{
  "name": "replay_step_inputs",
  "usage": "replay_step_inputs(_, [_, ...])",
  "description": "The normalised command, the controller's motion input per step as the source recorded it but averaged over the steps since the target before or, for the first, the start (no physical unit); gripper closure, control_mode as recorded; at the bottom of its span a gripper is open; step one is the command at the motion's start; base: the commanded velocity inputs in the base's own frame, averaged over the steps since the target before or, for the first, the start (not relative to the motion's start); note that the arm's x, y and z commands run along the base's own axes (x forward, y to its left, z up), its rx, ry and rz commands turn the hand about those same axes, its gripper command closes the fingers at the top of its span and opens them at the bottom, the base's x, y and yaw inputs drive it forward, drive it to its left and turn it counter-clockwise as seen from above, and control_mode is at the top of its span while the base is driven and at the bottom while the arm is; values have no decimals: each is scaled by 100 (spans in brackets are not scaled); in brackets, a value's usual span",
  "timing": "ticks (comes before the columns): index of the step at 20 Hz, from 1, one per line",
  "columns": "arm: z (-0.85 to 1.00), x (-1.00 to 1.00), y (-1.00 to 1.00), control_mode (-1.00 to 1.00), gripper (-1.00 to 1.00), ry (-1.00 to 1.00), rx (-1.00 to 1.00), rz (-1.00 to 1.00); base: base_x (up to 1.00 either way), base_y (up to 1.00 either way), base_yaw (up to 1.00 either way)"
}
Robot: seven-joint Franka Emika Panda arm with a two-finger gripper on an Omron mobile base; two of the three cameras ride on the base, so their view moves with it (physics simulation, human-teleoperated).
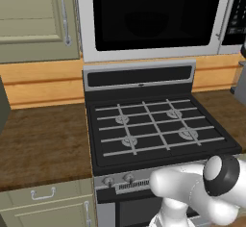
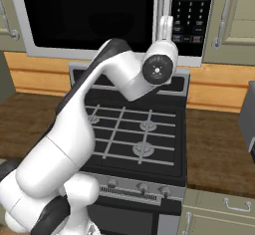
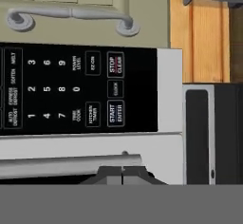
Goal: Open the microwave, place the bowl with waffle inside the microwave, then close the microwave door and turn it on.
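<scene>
Closed dark gripper (image 3: 123, 172) fingertips sit pressed together, holding nothing, just before the long silver bar handle (image 3: 71, 165) of the microwave door (image 1: 153, 14), a wide black glass panel shut in its silver frame. Beside the handle is the dark button panel (image 3: 76, 90). This large silver-grey microwave (image 2: 99, 17) hangs above the black stove (image 1: 153, 125), flanked by beige cabinets (image 1: 33, 19).

A kitchen: microwave (image 1: 153, 17) above stove (image 1: 156, 127), wood counters (image 1: 43, 139), cabinets (image 1: 36, 19).
</scene>
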Motion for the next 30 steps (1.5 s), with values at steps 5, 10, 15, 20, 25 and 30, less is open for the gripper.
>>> replay_step_inputs(5, [0,34,-34,-100,100,0,1,9,0,0,0])
replay_step_inputs(10, [0,49,-22,-100,100,2,0,8,0,0,0])
replay_step_inputs(15, [-5,46,-18,-100,100,1,0,8,0,0,0])
replay_step_inputs(20, [-16,65,0,-100,100,1,0,2,0,0,0])
replay_step_inputs(25, [-19,86,2,-100,100,9,-1,0,0,0,0])
replay_step_inputs(30, [-30,100,23,-100,100,19,-5,0,0,0,0])
